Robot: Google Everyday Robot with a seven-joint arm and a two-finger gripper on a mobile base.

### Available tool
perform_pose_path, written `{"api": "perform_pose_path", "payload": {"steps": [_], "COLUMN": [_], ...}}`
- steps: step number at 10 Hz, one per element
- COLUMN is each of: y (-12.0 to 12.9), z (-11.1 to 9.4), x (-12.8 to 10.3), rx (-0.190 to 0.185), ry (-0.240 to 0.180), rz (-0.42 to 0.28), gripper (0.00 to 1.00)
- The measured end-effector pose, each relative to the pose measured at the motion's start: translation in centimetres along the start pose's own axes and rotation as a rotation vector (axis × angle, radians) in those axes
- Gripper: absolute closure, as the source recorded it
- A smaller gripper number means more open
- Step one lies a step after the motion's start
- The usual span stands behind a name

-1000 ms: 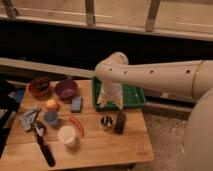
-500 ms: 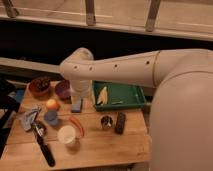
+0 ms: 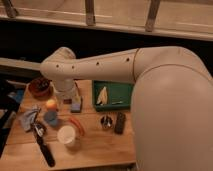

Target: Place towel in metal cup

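**Arm swung across to the towel's side of the table**

Over the last second my arm (image 3: 150, 75) had swept from the right of the frame to the left. It now filled the right half, and my gripper (image 3: 73, 100) hung over the upper left part of the table (image 3: 100, 147). I could not tell whether it stood apart or together, and it held nothing I could make out. I judged this to be the reach for the towel, with the pick not yet made.

At the lower left lay a black-handled tool (image 3: 45, 152), with a white cup (image 3: 66, 135) near it. The bluish towel (image 3: 27, 118) lay crumpled at the left edge, touching the tool's upper end. An orange fruit (image 3: 51, 104) stood between the towel and my gripper, likely in the way. The metal cup (image 3: 106, 121) stood at centre, well apart from the towel, with a black object (image 3: 120, 122) just beside it. Farther back sat a green tray (image 3: 125, 89) and a brown bowl (image 3: 39, 86).
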Motion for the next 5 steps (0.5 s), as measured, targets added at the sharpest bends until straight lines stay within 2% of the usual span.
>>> {"api": "perform_pose_path", "payload": {"steps": [3, 5], "y": [-0.8, 1.4], "z": [1.0, 2.4], "x": [-0.6, -2.0], "rx": [-0.023, -0.053], "ry": [-0.007, -0.012], "rz": [0.016, -0.037], "gripper": [0.35, 0.35]}}
